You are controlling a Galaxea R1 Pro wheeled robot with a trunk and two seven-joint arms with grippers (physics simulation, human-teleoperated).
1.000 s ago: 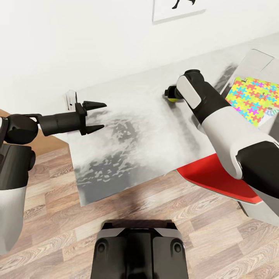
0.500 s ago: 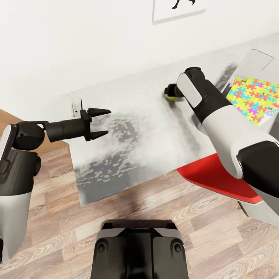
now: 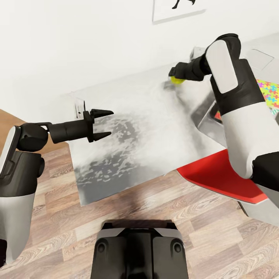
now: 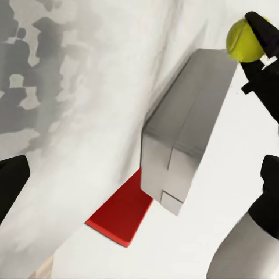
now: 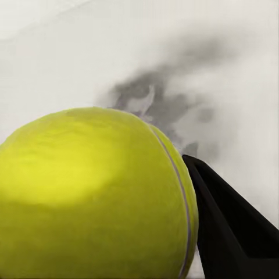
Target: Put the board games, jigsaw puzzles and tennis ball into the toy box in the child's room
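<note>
My right gripper (image 3: 176, 76) is shut on the yellow-green tennis ball (image 3: 178, 80), held above the rear of the pale table (image 3: 135, 128). The left wrist view shows that ball (image 4: 244, 40) by the far corner of the grey toy box (image 4: 180, 133). In the right wrist view the ball (image 5: 93, 192) sits close up against a black finger (image 5: 232, 232). The toy box's wall (image 3: 205, 112) stands at the table's right, partly behind my right arm. A jigsaw puzzle (image 3: 270, 93) shows inside it. My left gripper (image 3: 104, 124) hangs open over the table's left part, holding nothing.
A red chair (image 3: 217, 176) sits tucked under the table's front right, also in the left wrist view (image 4: 119, 212). A framed picture (image 3: 178, 7) hangs on the white wall behind. Wood-plank floor (image 3: 58, 232) lies in front, with my base (image 3: 139, 248) near the table's front edge.
My right arm has risen and swung back and to the right, lifting the tennis ball off the table. The left gripper has drifted slightly right and stays open.
</note>
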